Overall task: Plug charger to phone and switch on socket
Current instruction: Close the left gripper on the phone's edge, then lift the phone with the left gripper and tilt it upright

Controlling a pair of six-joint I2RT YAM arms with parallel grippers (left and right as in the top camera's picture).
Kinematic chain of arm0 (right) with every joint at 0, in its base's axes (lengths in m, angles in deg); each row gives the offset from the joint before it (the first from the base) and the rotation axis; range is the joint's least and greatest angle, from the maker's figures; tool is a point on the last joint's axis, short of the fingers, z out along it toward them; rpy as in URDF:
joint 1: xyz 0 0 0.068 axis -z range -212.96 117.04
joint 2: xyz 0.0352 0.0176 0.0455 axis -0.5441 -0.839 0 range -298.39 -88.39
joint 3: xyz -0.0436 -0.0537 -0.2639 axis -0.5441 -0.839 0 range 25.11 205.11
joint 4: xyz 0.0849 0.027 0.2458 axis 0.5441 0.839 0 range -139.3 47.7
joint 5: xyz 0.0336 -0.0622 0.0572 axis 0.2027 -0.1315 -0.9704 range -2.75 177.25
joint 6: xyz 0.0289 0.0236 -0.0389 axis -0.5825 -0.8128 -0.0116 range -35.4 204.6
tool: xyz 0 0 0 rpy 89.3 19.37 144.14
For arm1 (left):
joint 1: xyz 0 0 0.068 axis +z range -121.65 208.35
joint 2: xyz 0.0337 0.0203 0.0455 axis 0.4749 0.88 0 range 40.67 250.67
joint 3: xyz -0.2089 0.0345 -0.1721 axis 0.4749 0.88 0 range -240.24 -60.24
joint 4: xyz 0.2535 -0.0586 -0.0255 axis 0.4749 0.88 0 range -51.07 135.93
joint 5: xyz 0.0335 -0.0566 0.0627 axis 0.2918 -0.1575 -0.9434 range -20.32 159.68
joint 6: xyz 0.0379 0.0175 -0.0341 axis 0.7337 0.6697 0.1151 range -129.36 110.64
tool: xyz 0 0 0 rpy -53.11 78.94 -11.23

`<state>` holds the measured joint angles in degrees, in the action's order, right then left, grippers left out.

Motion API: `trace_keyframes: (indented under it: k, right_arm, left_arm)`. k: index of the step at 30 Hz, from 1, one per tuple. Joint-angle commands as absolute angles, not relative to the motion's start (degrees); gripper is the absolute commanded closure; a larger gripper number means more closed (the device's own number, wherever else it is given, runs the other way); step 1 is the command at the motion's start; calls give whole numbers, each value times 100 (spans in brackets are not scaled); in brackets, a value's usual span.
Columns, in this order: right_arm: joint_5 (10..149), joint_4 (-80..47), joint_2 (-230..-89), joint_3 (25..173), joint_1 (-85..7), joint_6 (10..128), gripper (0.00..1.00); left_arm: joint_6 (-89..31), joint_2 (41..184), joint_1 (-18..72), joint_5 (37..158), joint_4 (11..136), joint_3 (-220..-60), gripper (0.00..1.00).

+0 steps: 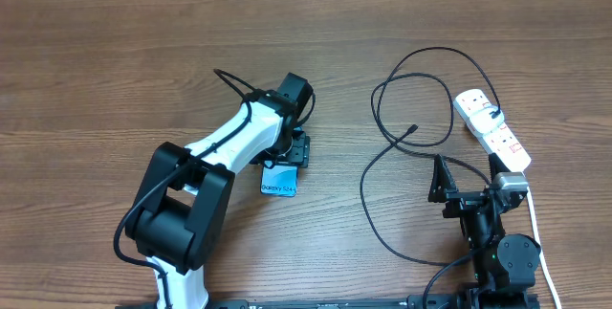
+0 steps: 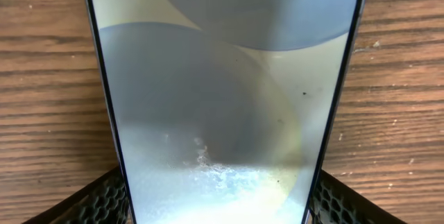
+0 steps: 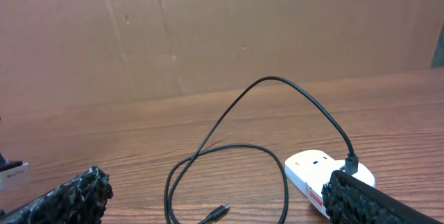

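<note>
Phone (image 2: 222, 99) – pale lit screen, dark rim – perhaps lightly smudged

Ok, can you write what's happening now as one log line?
left gripper: shut on phone | right gripper: open, empty | charger tip: loose on table, not in phone | socket: charger plug in

The table (image 1: 96, 60) is brown with streaky wood grain. The phone (image 2: 222, 99) has a dark edge and a screen of pale grey-blue and cream curved shapes. The charger (image 1: 362, 192) cable is black. The socket (image 1: 492, 129) is white with red marks. The pads (image 2: 104, 200) of the left pincer (image 2: 222, 213) are black with a honeycomb pattern.
</note>
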<state>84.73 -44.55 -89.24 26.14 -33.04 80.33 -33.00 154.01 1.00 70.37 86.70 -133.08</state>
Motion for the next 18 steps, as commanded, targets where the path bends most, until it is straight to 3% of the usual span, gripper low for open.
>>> trace_keyframes:
  k: [1,11,18]
  right_arm:
    - [8525,-4475,-8862,2555,-3284,8013,0]
    - [8525,-4475,-8862,2555,-3284,8013,0]
    - [8525,-4473,-8862,2555,-3284,8013,0]
  left_arm:
    - [-3341,15847,231,8383,8744,-12976,56]
    - [-3228,15847,867,9968,9236,-13338,65]
    - [-2952,15843,1213,11994,9313,-13382,66]
